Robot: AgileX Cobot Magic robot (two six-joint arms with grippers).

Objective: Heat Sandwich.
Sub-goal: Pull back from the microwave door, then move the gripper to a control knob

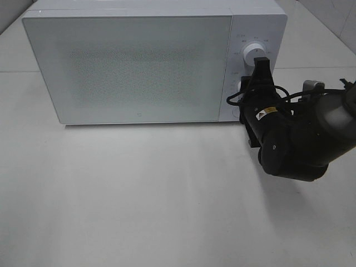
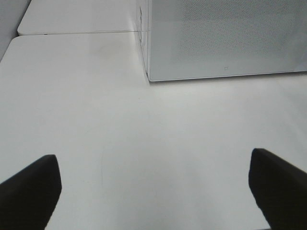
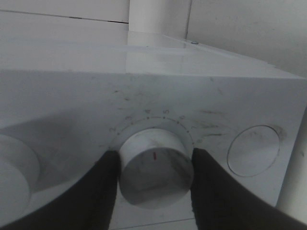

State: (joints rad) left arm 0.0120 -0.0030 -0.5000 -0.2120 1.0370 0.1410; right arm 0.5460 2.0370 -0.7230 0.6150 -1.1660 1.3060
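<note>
Left gripper spread wide above the white table, near the microwave that stands at 12 o'clock on the table with its frosted door shut. At 3 o'clock of the door, control panel with upper dial untouched and lower dial pinched between the black fingers of the right gripper, right arm extended from 4 o'clock. Sandwich not visible in any view; location not determinable.

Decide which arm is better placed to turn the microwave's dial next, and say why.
Right. The right fingers clasp the dial, while the left fingers hang open over the table, away from the microwave controls.
</note>
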